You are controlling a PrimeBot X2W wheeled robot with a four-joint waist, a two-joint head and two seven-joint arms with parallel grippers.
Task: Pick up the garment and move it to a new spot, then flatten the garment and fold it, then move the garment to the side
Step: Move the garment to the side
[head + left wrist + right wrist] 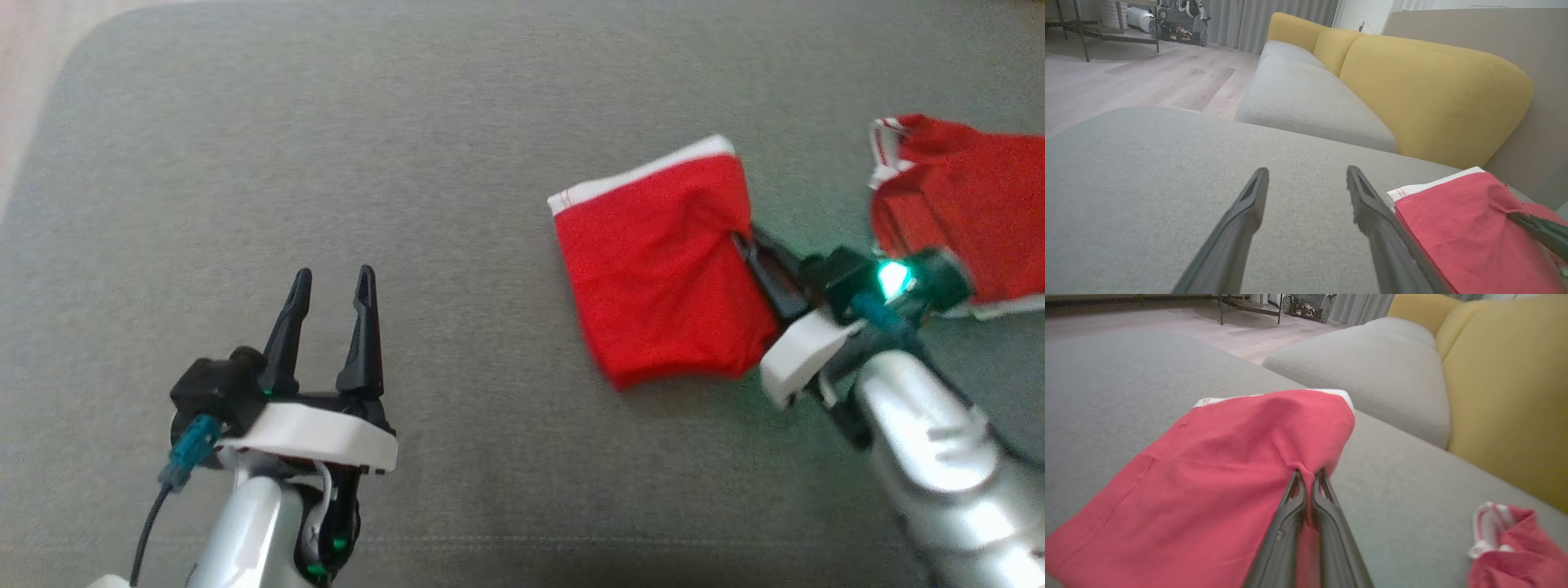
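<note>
Grey sofa cushion point(326, 122) under everything, with the folded red garment point(661, 278) lying on its right half, white waistband on the far edge. My right pincer point(744, 243) is clenched on the garment's right edge, bunching the cloth. Another red piece point(963, 204) lies further right. My left pincer point(331, 282) hovers released, well apart on the left.

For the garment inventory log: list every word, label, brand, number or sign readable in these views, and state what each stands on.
No text is readable.
Small red mark on the white waistband of the folded red garment: too small and blurred to read.
Crumpled red garment: no lettering visible.
</note>
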